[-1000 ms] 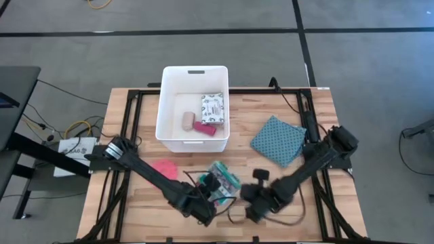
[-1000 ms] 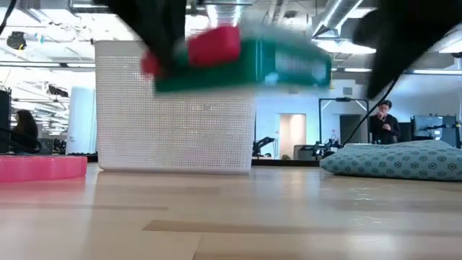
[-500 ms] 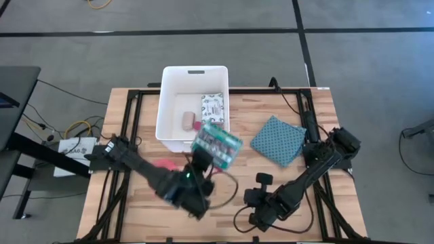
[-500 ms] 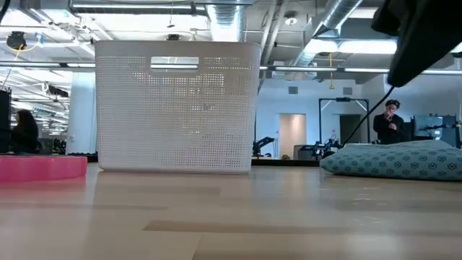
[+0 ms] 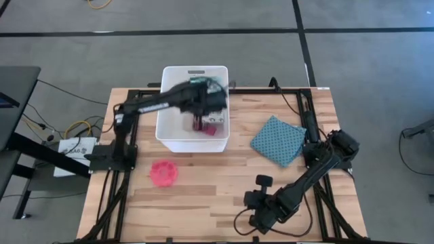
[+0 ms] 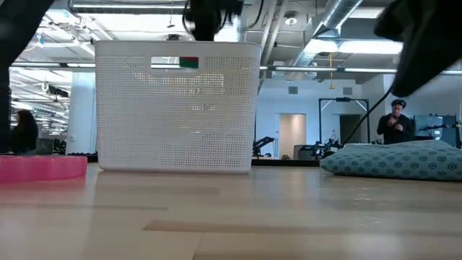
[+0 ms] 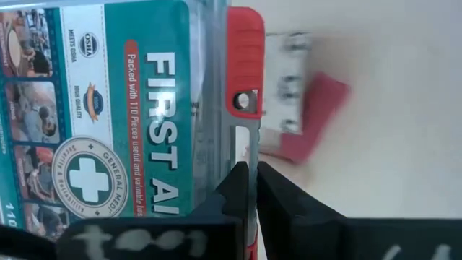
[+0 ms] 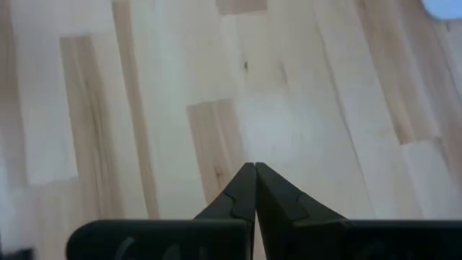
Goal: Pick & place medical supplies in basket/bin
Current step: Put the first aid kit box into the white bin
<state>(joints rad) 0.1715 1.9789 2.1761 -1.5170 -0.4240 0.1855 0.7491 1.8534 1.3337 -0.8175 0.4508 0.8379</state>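
First-aid packet lettering (left wrist only)

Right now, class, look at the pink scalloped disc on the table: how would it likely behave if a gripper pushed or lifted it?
The pink scalloped disc lies flat and low on the table, so it would probably slide, not roll or tip. Its smooth side suggests hard plastic, likely rigid. It looks thin, so probably light.

arms: two, dark, jointed | gripper fingers: black (tapered tips)
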